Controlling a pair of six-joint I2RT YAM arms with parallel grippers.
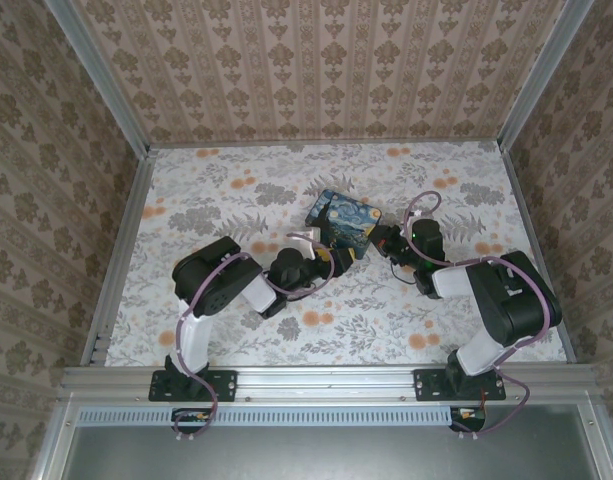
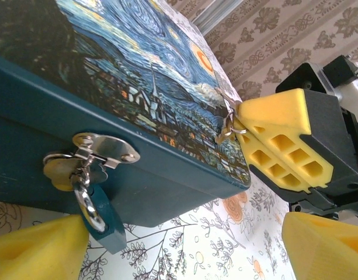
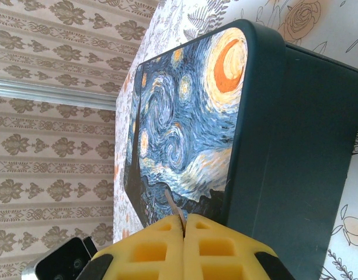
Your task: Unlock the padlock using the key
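The padlock [image 2: 107, 220] has a small bluish body and hangs by its silver shackle [image 2: 87, 204] from the hasp [image 2: 103, 149] on the front of the blue swirl-painted box [image 2: 138, 76]. My left gripper [image 2: 184, 254] is open; its left finger [image 2: 38, 251] is right beside the padlock and its other finger [image 2: 327, 245] is far to the right. My right gripper [image 3: 183, 224] is shut on the key [image 3: 173, 205], whose thin blade pokes out over the box lid [image 3: 184, 116]. In the left wrist view the right gripper's fingers [image 2: 284, 140] hold the key [image 2: 228, 123] at the box's corner.
The box [image 1: 344, 222] lies mid-table on the floral cloth [image 1: 236, 190], with the left gripper [image 1: 329, 263] at its near edge and the right gripper [image 1: 388, 240] at its right side. Patterned walls and metal rails [image 1: 121, 250] enclose the table.
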